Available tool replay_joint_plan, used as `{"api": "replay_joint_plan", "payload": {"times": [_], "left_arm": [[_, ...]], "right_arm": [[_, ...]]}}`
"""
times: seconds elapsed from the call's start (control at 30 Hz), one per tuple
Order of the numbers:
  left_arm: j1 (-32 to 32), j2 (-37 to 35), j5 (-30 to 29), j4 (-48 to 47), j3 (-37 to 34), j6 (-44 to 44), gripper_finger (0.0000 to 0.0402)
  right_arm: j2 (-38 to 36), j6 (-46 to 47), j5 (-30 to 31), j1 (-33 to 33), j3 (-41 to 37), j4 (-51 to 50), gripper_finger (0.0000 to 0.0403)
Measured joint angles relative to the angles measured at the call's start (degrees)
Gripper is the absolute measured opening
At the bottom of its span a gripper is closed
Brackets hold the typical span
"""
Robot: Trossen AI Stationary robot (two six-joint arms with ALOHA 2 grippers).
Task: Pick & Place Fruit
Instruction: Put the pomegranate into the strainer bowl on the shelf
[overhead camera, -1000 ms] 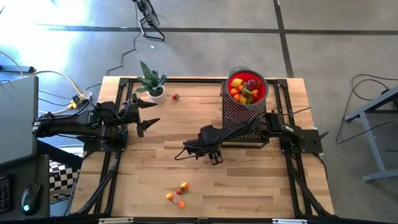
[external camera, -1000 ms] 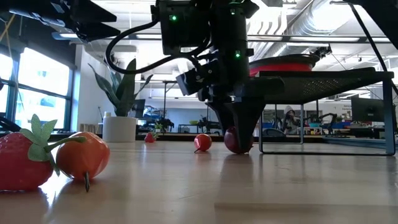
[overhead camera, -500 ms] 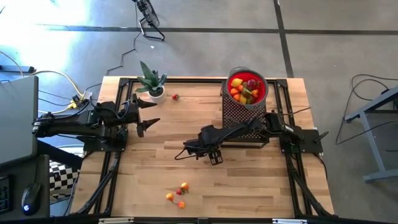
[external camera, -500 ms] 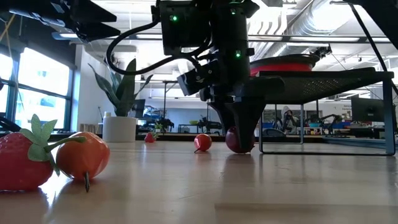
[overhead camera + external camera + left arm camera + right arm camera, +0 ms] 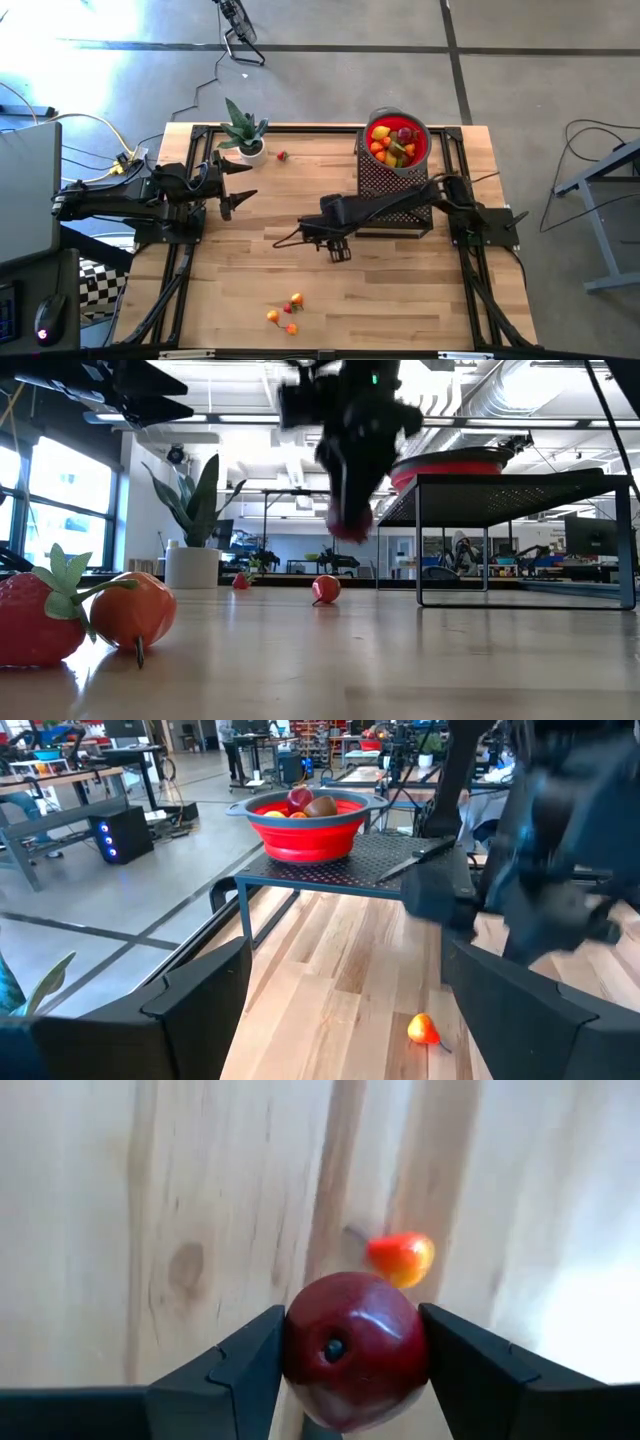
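A dark red round fruit [image 5: 352, 1350] sits between the fingers of my right gripper [image 5: 338, 249], which hangs above the table's middle; in the low view the fruit [image 5: 348, 526] is well off the wood. Below it an orange-red fruit [image 5: 401, 1257] lies on the table. More fruit fills the red bowl [image 5: 424, 147] on a black mesh stand [image 5: 372, 185]. Loose fruits lie near the front edge [image 5: 285, 316], and a small red one [image 5: 283, 155] beside the plant. My left gripper [image 5: 243, 195] waits open at the table's left. My right gripper pinches the dark red fruit between its two fingers, one on each of two opposite sides [image 5: 298, 1352]. The fingers [image 5: 235, 1370] come from above, pointing steeply down. The fruit is lifted clear of the table, with a small dimple facing the wrist camera.
A potted green plant [image 5: 243, 133] stands at the far left. A strawberry [image 5: 38, 622] and an orange fruit [image 5: 135, 610] lie close to the low camera. Bare wood lies between the stand and the front fruits.
My right gripper has risen straight up from the table with the dark red fruit, tipping a little as it went. The fruit, which rested on the wood a second ago, now hangs clear above it. The red fruit beside it has stayed put.
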Motion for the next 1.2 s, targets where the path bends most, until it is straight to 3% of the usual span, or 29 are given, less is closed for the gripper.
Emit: {"api": "replay_joint_plan", "payload": {"times": [0.4, 0.67, 1.2], "left_arm": [[-0.01, 0.0, -0.02, -0.01, 0.02, 0.02, 0.0328], [-0.02, 0.02, -0.02, -0.06, 0.02, 0.06, 0.0328], [-0.02, 0.02, -0.02, -0.04, 0.02, 0.2, 0.0328]], "right_arm": [[-15.36, 5.06, 11.39, -1.32, 0.0, -0.14, 0.021], [-25.37, 11.82, 12.17, -6.64, 0.0, -2.06, 0.021], [-29.42, 12.21, 13.37, -22.5, 0.0, -12.51, 0.0191]]}}
